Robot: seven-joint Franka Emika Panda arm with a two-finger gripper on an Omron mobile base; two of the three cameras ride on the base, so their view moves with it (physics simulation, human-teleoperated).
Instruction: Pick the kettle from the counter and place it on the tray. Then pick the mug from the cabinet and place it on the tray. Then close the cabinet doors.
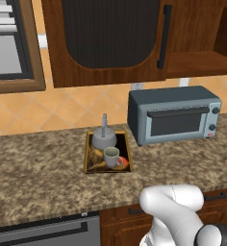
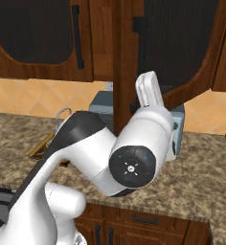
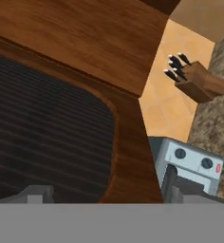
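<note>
Door-closing step: kettle (image 1: 104, 139) and mug (image 1: 111, 156) sit on tray (image 1: 88, 163). Hand (image 3: 102, 194), wide open and empty, faces the door (image 3: 47, 137); next, push it shut.

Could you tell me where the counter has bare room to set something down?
The counter lies bare left of the tray and in front of the toaster oven. The tray itself is crowded, holding the kettle and the mug.

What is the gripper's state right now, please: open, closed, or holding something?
Gripper: open and empty, its fingertips spread wide right in front of the cabinet door.
</note>
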